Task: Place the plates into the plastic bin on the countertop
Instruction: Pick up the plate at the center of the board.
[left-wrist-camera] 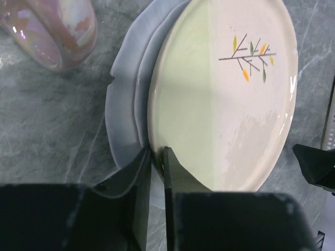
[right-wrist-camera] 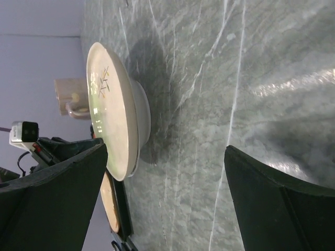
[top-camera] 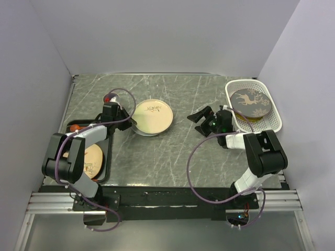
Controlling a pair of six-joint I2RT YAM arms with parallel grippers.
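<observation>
Broadly, the grey-green veined tabletop (top-camera: 172, 157) fills the overhead view. The white lattice plastic bin (top-camera: 269, 125) stands at its 2 o'clock corner. A black tray (top-camera: 106, 168) lies at 8 o'clock, partly under the left arm.

Inside the bin, a dark plate (top-camera: 250, 100) with pale deer and snowflake figures rests tilted. A beige plate (top-camera: 93, 159) lies on the tray. A cream plate (top-camera: 152, 116) with a small branch motif sits toward 10 o'clock of the tabletop's middle, stacked on a pale plate (left-wrist-camera: 123, 104) with a wavy edge.

The left pincer (left-wrist-camera: 157, 157) is drawn narrow at the cream plate's 9 o'clock edge. One finger is over the rim and the other outside it, so the rim is clamped between them.

The right pincer (top-camera: 201, 121) stands wide apart, holding nothing, at 3 o'clock of the cream plate and facing it, between that plate and the bin.

A glossy pinkish mug (left-wrist-camera: 52, 31) stands just beside the pale plate in the left wrist view.
</observation>
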